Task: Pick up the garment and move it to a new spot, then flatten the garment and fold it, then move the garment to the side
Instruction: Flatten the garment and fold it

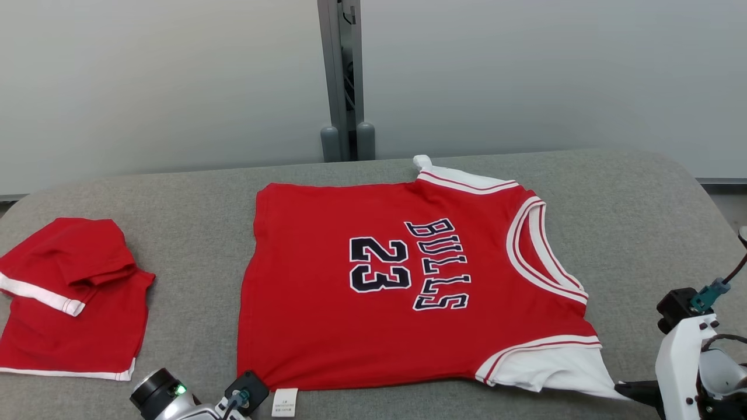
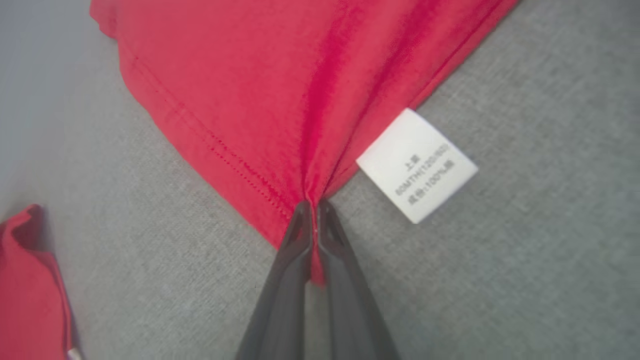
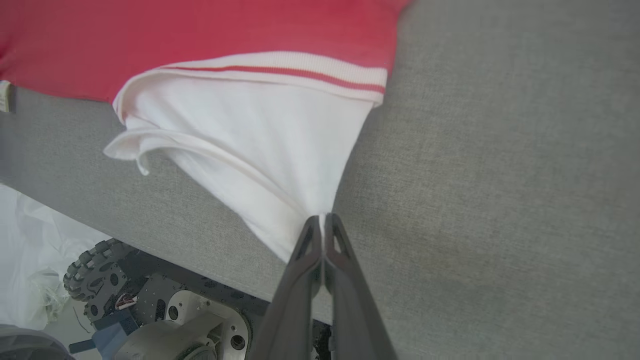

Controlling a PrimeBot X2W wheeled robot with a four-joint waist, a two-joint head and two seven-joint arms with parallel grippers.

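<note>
The left gripper (image 2: 314,206) has its two dark fingers pinched tight on a corner of the red jersey (image 2: 260,75), low in the middle of the left wrist view. The cloth bunches into a ridge running up from the tips. A white care label (image 2: 416,165) lies just to their right on the cloth-covered top. The right gripper (image 3: 322,218) is clenched the same way, on the tip of a white sleeve (image 3: 250,135) that fans out up and to the left toward red-striped trim.

From the head view, the jersey lies spread flat across the middle of the frame, front up. Its "23" and "BULLS" read sideways, with the collar toward the right and the hem toward the left. A second red garment (image 1: 70,297) with white trim sits loosely folded at the left edge, well apart from it.

Both rest on a grey padded surface (image 1: 642,221) with rounded corners. Behind it stand pale wall panels (image 1: 146,87), split by a grey post (image 1: 341,76) at top centre. At the lower left of the right wrist view, below the surface's edge, are a roller wheel (image 3: 92,280) of the robot's base and a crumpled white plastic sheet (image 3: 30,240).
</note>
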